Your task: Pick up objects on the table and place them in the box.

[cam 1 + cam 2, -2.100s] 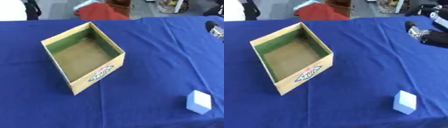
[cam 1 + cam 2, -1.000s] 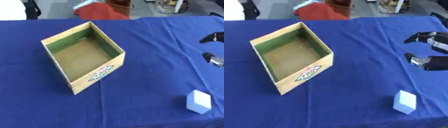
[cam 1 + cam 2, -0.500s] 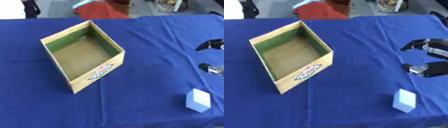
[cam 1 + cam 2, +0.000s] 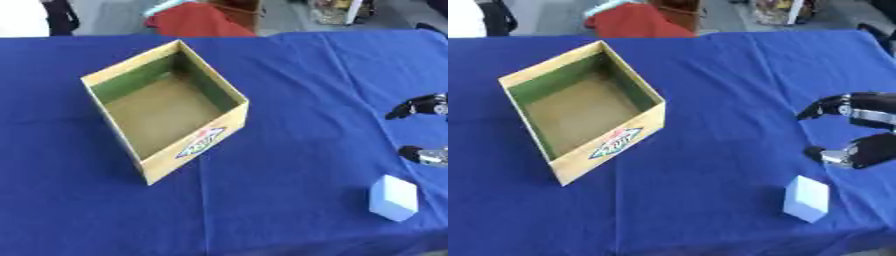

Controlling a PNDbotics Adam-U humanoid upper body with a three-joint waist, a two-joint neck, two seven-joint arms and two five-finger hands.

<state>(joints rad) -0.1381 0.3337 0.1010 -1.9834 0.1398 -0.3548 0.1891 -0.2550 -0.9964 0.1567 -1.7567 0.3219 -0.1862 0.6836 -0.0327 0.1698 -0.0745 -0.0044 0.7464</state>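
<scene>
Left eye view: a box sits open on the blue table, left of centre, a logo on its near wall, nothing visible inside. A white block lies near the table's near right corner, well apart from the box. At the right edge, only the fingertips of the right hand show.

Right eye view: the right hand reaches in above the block without touching it, fingers and thumb spread apart, holding nothing.

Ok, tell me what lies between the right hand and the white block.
Only bare blue tablecloth separates the right hand from the white block, seen in the right eye view.
</scene>
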